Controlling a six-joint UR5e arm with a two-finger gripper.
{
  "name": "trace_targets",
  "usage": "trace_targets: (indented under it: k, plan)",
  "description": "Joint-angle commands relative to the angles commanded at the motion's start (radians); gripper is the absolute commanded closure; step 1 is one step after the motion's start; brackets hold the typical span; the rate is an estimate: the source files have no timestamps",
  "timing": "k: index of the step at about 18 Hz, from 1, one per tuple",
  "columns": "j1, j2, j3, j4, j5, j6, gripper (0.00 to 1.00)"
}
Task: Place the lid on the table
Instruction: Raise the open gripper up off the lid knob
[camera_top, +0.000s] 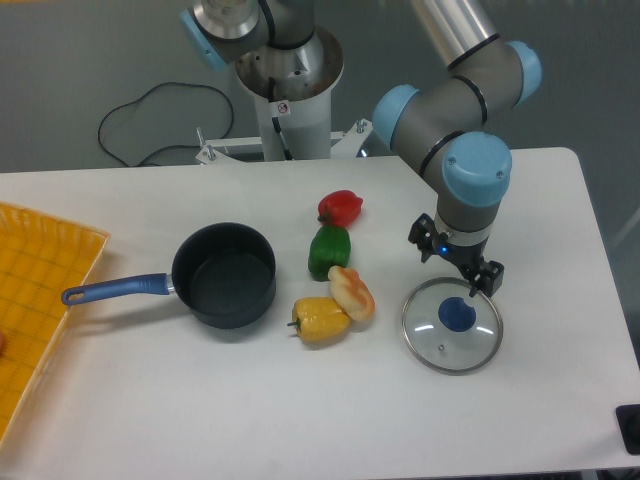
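Observation:
The lid (452, 325), round clear glass with a metal rim and a blue centre knob, lies flat on the white table (300, 400) at the right. My gripper (455, 264) hangs above its far edge, lifted off the knob, open with nothing between its fingers.
A dark saucepan (224, 274) with a blue handle sits left of centre. A red pepper (340, 207), a green pepper (329, 251), a yellow pepper (320, 320) and an orange-cream vegetable (352, 292) lie between pan and lid. A yellow gridded tray (35, 290) is at the left edge.

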Motion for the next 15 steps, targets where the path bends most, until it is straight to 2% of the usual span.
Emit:
trace_targets:
  k: [4, 8, 10, 12, 15]
  plan:
    - [0.005, 0.006, 0.003, -0.029, -0.001, 0.027, 0.00]
    - [0.009, 0.014, 0.025, -0.049, -0.043, 0.150, 0.00]
    - [0.008, 0.015, 0.049, -0.058, -0.054, 0.156, 0.00]
    - [0.006, 0.017, 0.072, -0.092, -0.055, 0.156, 0.00]
    - [0.008, 0.021, 0.081, -0.115, -0.060, 0.158, 0.00]
